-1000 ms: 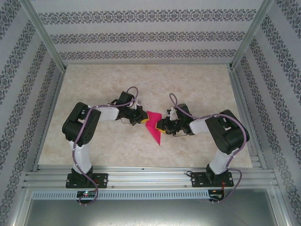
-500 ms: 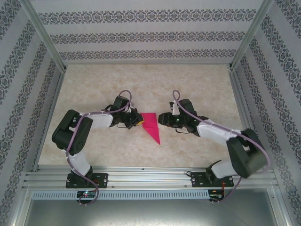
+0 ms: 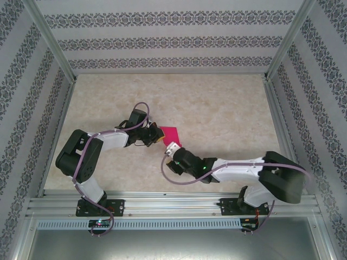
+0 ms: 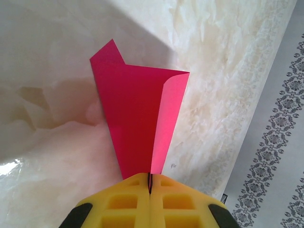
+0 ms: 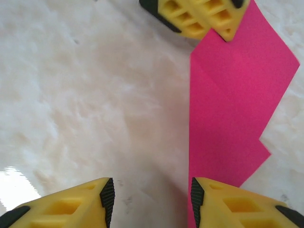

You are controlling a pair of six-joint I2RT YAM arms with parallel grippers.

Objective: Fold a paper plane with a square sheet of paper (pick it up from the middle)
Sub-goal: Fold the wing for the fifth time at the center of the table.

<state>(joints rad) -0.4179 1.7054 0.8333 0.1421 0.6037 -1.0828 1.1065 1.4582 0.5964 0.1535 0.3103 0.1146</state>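
With the left gripper [image 4: 149,183] pinched shut on one end of the paper plane [image 4: 137,118] and the right gripper [image 5: 151,197] part-open at the plane's other end, one jaw overlapping its edge, closing there could crumple the layers or tug the plane loose.

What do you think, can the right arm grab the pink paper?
Probably yes. The right gripper is open beside the pink paper, nothing lies between, and the left gripper pinches its other end.
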